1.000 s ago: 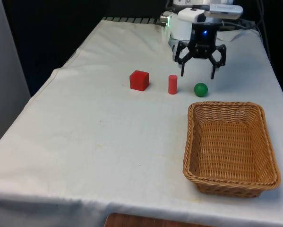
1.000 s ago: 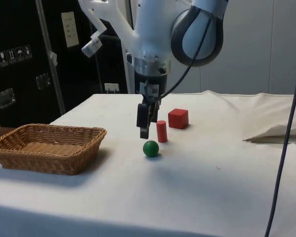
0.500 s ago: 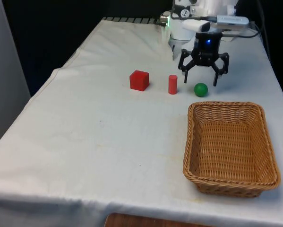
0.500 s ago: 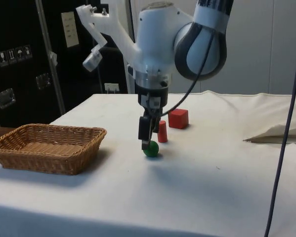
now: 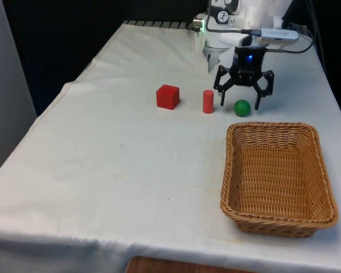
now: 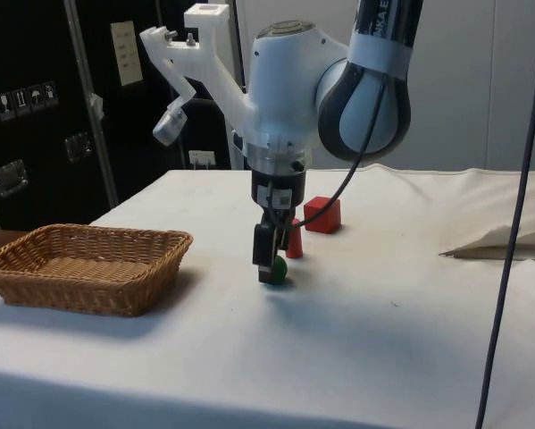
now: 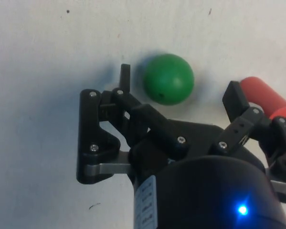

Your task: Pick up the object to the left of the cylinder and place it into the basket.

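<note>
Fingers of my black two-finger gripper (image 5: 238,106) are spread wide and hold nothing; they straddle the small green ball (image 5: 242,107) low over the white tablecloth (image 5: 113,165). In the wrist view the green ball (image 7: 168,78) sits between my two fingertips (image 7: 125,78), nearer to one than the other, with a gap on both sides, so I am not touching it. From the side I see my gripper (image 6: 267,261) down at the ball (image 6: 276,271), partly covering it. The short red upright cylinder (image 5: 208,101) stands just beside my gripper, on the front view's left of it, and its side shows past one of my fingers in the wrist view (image 7: 269,99). The red cube (image 5: 168,96) lies further toward the front view's left, apart from the cylinder, resting on the cloth. The woven wicker basket (image 5: 233,170) sits nearer the camera in the front view, well apart from the ball
</note>
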